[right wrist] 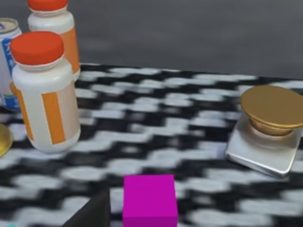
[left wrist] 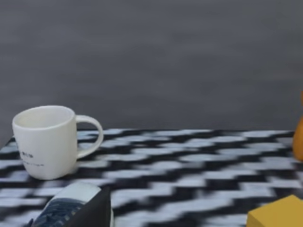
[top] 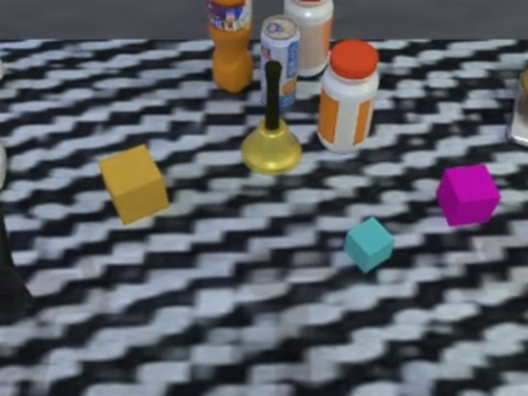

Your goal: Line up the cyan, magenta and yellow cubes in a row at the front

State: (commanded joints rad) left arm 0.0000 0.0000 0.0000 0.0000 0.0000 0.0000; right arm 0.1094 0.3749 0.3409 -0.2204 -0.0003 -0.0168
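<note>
The mustard-yellow cube [top: 134, 183] lies at the table's left; one of its corners [left wrist: 277, 213] shows in the left wrist view. The small cyan cube [top: 369, 243] sits right of centre. The magenta cube [top: 468, 194] lies farther right, and it [right wrist: 150, 201] shows close up in the right wrist view. A dark part of my right gripper [right wrist: 94, 213] stands just beside that cube, apart from it. My left arm [top: 8, 285] is a dark shape at the top view's left edge, and a dark part of its gripper [left wrist: 92, 213] shows well away from the yellow cube.
A golden bell [top: 271, 147] with a dark handle stands mid-table, behind it an orange bottle [top: 231, 45], a can [top: 279, 58] and two orange-labelled white bottles [top: 348, 95]. A silver block with a golden disc [right wrist: 270, 127] sits far right. A white mug [left wrist: 45, 142] stands far left.
</note>
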